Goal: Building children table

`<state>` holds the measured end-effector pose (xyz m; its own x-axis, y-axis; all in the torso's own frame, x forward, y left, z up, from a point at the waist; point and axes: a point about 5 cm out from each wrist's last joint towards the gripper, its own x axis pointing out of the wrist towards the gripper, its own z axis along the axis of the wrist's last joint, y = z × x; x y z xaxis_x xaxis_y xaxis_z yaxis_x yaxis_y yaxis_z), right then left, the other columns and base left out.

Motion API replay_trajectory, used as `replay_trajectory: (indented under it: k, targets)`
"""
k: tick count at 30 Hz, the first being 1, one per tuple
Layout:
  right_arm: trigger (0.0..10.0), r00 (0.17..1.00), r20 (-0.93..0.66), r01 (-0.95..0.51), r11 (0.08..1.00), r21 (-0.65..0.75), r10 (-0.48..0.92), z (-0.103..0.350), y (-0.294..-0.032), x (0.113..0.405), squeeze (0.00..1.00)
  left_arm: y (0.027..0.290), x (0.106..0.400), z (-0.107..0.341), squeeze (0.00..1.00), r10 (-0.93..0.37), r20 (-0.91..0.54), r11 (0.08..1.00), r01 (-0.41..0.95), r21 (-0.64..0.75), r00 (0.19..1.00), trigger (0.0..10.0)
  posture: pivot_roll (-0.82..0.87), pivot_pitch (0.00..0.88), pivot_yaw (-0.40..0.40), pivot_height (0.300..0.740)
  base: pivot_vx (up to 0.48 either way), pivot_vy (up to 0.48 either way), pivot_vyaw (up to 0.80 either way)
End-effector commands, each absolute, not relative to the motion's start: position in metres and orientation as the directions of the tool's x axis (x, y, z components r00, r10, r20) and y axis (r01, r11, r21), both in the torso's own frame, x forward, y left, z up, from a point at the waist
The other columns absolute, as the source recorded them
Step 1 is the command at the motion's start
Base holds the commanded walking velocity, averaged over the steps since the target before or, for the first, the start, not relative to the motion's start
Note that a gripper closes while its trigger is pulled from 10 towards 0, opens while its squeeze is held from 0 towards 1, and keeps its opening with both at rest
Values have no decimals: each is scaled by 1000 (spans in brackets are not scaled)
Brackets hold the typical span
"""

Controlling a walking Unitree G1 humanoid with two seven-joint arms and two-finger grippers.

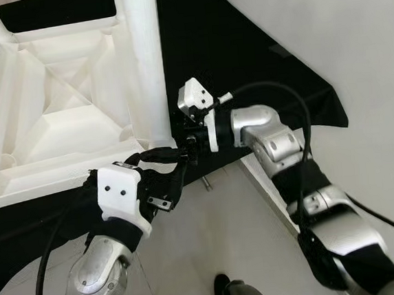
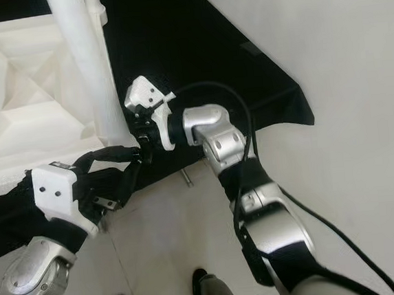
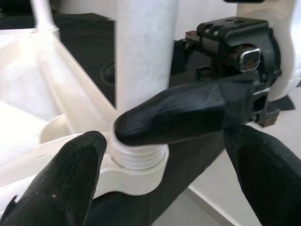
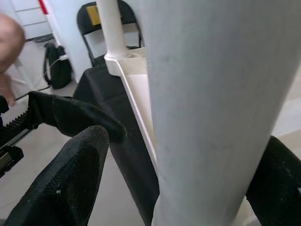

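The white plastic table (image 1: 57,125) lies upside down on a black cloth. A white table leg (image 1: 145,62) stands upright in its near corner socket (image 3: 136,176), with threads (image 3: 141,157) showing at the base. My right gripper (image 4: 188,188) is open around the table leg low down, one finger on each side; its wrist (image 1: 201,116) reaches in from the right. My left gripper (image 1: 171,165) is open just in front of the leg's base, fingers (image 3: 51,188) spread wide, and a right finger (image 3: 178,115) crosses between them.
The black cloth (image 1: 244,53) ends at a corner on the right, beside a pale wall (image 1: 354,51). A small metal pin (image 1: 205,182) sticks out from under the cloth over the tiled floor. My feet (image 1: 227,290) are below. A person's hand (image 4: 9,42), a folding chair (image 4: 110,19) and a bag (image 4: 56,70) are beyond.
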<state>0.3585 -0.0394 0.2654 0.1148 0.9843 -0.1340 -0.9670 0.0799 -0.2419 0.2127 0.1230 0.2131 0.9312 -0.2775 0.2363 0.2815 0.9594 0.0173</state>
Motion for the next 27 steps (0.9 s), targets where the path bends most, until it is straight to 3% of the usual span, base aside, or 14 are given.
replay_trajectory:
  k: [1,7,9,16,21,25,26,27]
  targets:
    - [10000,100,-134,-968,65,-244,986,267,-35,362,0,121,207,211,0,-288,216,956,291,19,933,10000,64,312,-59,740,0,0,0]
    - [10000,117,-128,-964,81,-253,985,269,-33,369,0,120,203,211,0,-298,209,953,301,17,932,10000,71,316,-60,740,0,0,0]
    - [0,167,-98,-958,138,-250,981,270,-30,373,0,119,201,211,0,-306,206,950,310,14,929,10000,72,316,-63,740,0,0,0]
    - [0,187,-83,-958,163,-234,979,268,-35,376,0,118,200,212,0,-311,205,949,315,10,928,10000,64,318,-64,740,0,0,0]
    - [0,248,-67,-948,228,-221,966,264,-49,382,0,119,197,211,0,-310,199,949,314,11,930,10000,56,317,-65,740,0,0,0]
    - [0,567,-53,-820,557,-133,822,233,-75,388,0,125,191,213,0,-292,193,956,292,26,937,10000,57,321,-76,740,0,0,0]
    - [0,788,-30,-616,785,-61,615,218,-87,387,0,129,189,214,0,-281,190,960,280,31,941,10000,76,325,-63,740,0,0,0]
    - [0,836,-74,-545,838,6,544,198,-84,373,0,132,186,214,0,-271,185,962,270,33,945,10000,76,325,-63,740,0,0,0]
